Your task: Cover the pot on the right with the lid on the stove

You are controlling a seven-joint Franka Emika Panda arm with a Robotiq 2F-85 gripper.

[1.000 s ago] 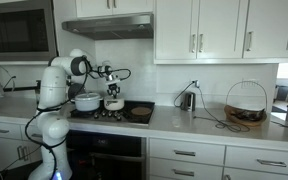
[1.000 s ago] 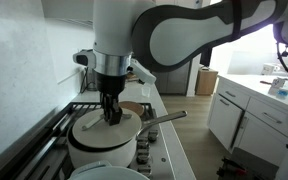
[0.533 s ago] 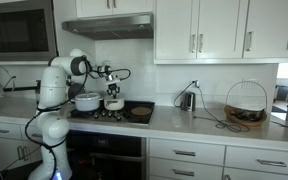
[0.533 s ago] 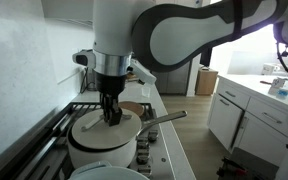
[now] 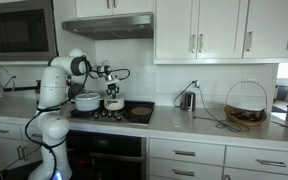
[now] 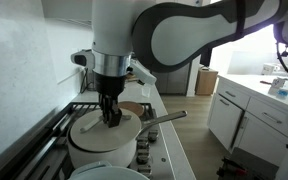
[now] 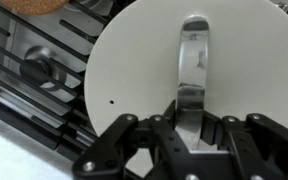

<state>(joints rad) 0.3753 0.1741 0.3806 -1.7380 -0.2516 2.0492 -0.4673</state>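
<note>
Lid [image 7: 134,70], white and round with a metal strap handle [image 7: 192,60] across its middle, lay slightly askew on the pot [image 6: 104,150], leaving a dark gap at one edge. In the wrist view the fingers [image 7: 160,135] came in from the bottom edge and were closed on the near end of that handle, one on each side, with the metal strip pinched between them. In an exterior view the arm [image 6: 174,35] reached straight down and the fingers [image 6: 108,112] met the lid [image 6: 89,128] at its centre. The pot was white, stood on the black grates of the stove [image 7: 24,75], and its long handle [image 6: 164,118] pointed away from the wall towards the open room. A second white vessel [image 6: 109,173] sat just in front of it at the lower edge of that view, and a brown round piece [image 6: 134,106] lay on the stove behind it; the same brown piece [image 7: 34,4] showed at the top of the wrist view. From farther off, the covered pot [image 5: 114,103] stood just beside a wider white pot [image 5: 87,101]. Along the bench [image 5: 184,122] a kettle [image 5: 187,100] and a wire basket [image 5: 246,105] stood well apart from the stove.
</note>
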